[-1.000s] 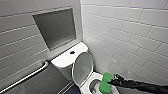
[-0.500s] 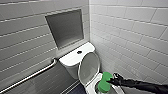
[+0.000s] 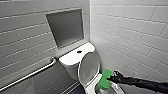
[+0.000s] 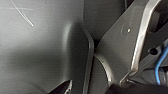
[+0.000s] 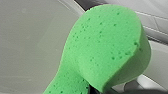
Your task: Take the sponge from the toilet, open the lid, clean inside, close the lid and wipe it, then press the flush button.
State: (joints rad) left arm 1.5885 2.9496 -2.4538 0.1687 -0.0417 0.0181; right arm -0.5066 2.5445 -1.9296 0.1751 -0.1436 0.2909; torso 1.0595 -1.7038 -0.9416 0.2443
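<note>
The sponge (image 3: 105, 79) is clamped in my right gripper (image 3: 113, 78), over the open bowl (image 3: 91, 88) of the toilet (image 3: 72, 61), just beside the raised lid (image 3: 88, 67). The flush button (image 3: 79, 52) sits on the tank top behind, below a wall recess (image 3: 66, 27)

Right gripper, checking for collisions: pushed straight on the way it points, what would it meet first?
Probably the upright white toilet lid; the bright green soft sponge in the right gripper would touch first. Depth unclear.
</note>
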